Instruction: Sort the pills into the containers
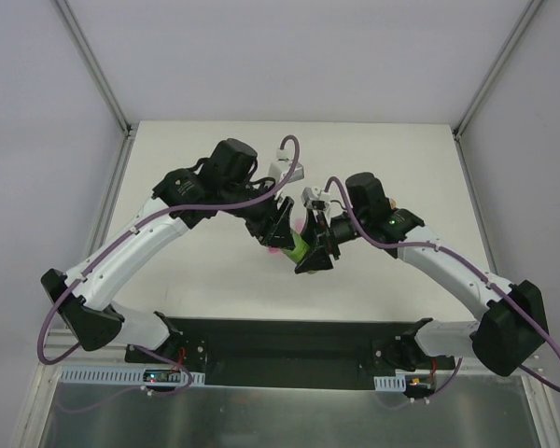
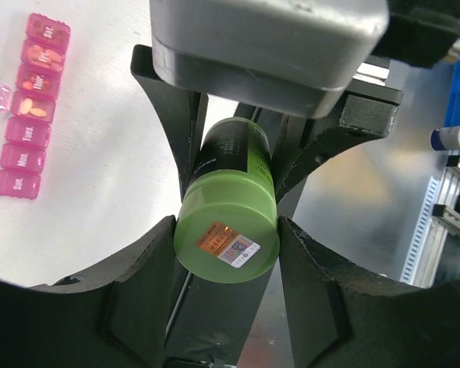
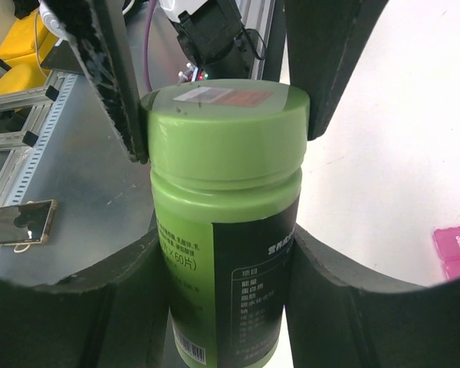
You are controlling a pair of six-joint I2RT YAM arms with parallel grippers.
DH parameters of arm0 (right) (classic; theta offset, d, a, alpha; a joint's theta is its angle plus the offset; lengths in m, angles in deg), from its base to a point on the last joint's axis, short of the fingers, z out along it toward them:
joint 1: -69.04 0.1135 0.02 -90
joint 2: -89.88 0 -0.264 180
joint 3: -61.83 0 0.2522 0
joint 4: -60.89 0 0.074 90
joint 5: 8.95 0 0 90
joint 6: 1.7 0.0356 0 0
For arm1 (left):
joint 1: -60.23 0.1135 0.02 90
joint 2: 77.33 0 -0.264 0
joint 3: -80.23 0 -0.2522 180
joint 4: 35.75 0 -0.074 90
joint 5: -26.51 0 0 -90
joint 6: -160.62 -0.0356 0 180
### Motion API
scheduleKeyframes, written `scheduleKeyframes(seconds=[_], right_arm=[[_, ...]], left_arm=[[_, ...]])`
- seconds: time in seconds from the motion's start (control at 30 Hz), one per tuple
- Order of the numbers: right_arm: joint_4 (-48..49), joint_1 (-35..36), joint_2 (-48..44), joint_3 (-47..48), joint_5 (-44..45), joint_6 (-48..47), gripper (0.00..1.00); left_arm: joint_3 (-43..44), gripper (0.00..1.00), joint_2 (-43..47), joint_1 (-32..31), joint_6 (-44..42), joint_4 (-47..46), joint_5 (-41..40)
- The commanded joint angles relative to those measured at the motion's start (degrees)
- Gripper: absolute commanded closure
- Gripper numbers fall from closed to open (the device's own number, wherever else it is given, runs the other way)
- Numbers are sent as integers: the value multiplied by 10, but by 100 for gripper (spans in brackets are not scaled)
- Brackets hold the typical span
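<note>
White tabletop [image 1: 383, 168] lies under both your arms, which meet above its middle. Your left gripper [image 2: 226, 234] is part open and clamped on the lid [image 3: 226, 130] of a green bottle [image 3: 215, 307]. Your right gripper [image 3: 224, 245] clasps the bottle's body. The containers [image 2: 29, 107] rest on the tabletop, well apart from the bottle, with what look like orange pills [image 2: 32, 108] in some middle compartments

A bottle [image 3: 222, 230] sits between both arms' jaws; containers [image 2: 31, 107] lie on the table [image 2: 115, 176].
</note>
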Motion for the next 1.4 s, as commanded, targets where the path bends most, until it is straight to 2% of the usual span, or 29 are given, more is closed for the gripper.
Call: scheduleKeyframes(seconds=[0.0,0.1,0.2,0.33,0.47,0.63,0.97,1.03,1.07,1.17,1.23,1.37], right_arm=[[169,-6,-27,30,-35,46,90],[177,-7,-30,28,-39,57,90],[182,-7,-31,27,-43,61,91],[184,-6,-32,26,-43,62,91],[186,-6,-34,24,-43,60,91],[186,-6,-37,22,-43,58,91],[168,-4,-36,23,-37,35,91],[155,-4,-37,25,-35,23,91],[151,-4,-37,27,-33,18,91],[131,-4,-39,30,-29,-3,91],[122,-3,-39,33,-24,-13,91],[103,-3,-40,35,-20,-33,91]], left_arm=[[-38,77,20,-44,-41,47,-18],[-47,76,28,-44,-60,35,-26],[-52,68,31,-44,-61,23,-17],[-48,51,31,-43,-45,16,-10],[-44,43,25,-41,-35,18,4],[-37,43,11,-32,-38,35,55],[-15,36,49,-21,-51,31,55],[-18,23,64,-14,-38,16,47],[-22,22,80,-10,-35,9,42],[-49,1,126,5,15,-41,17],[-72,1,154,16,49,-71,1],[-98,1,184,23,121,-91,-88]])
